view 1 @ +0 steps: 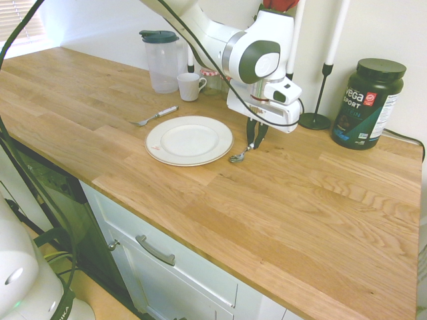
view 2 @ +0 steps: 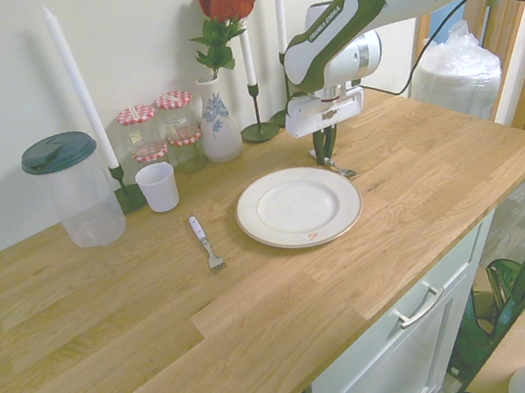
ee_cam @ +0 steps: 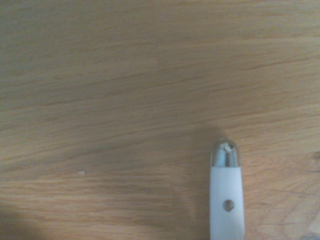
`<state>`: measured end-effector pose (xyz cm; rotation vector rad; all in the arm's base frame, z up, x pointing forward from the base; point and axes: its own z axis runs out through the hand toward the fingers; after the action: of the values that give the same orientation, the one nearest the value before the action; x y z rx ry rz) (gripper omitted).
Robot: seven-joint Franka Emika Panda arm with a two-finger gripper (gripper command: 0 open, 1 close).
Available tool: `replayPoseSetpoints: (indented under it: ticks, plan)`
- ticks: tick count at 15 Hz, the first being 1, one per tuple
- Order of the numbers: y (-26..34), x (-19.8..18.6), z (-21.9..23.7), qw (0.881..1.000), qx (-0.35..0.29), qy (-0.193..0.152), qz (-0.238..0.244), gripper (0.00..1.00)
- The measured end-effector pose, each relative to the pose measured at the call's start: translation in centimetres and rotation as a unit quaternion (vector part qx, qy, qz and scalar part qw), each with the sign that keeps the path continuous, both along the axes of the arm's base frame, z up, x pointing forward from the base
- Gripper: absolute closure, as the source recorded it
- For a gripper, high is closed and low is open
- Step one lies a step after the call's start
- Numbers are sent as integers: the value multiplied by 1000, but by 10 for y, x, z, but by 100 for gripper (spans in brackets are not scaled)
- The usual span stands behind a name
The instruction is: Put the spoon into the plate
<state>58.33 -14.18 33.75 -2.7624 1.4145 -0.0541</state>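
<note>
First exterior view: gripper point(view 1: 253, 143) down on counter point(view 1: 320, 200), fingers clenched around spoon point(view 1: 238, 156) handle. Spoon lying on wood just beside plate point(view 1: 189, 140) rim, bowl end poking out toward plate. Second exterior view: same pinch, gripper point(view 2: 326, 154) at plate's point(view 2: 298, 207) far edge, spoon point(view 2: 342, 170) off plate. Wrist view: white handle point(ee_cam: 227, 195) end over wood grain. Fork point(view 1: 155, 117) apart, other side of plate.
</note>
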Motion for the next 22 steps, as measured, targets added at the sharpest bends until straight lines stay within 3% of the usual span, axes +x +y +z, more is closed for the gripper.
replayPoseSetpoints:
  ticks: [6,9,13,22]
  plan:
    - [2,2,10,1000,0,-13,0,100]
    - [12,-1,52,999,0,-32,8,100]
    - [48,-32,101,999,2,-31,38,100]
    - [173,-80,47,996,-1,-38,86,100]
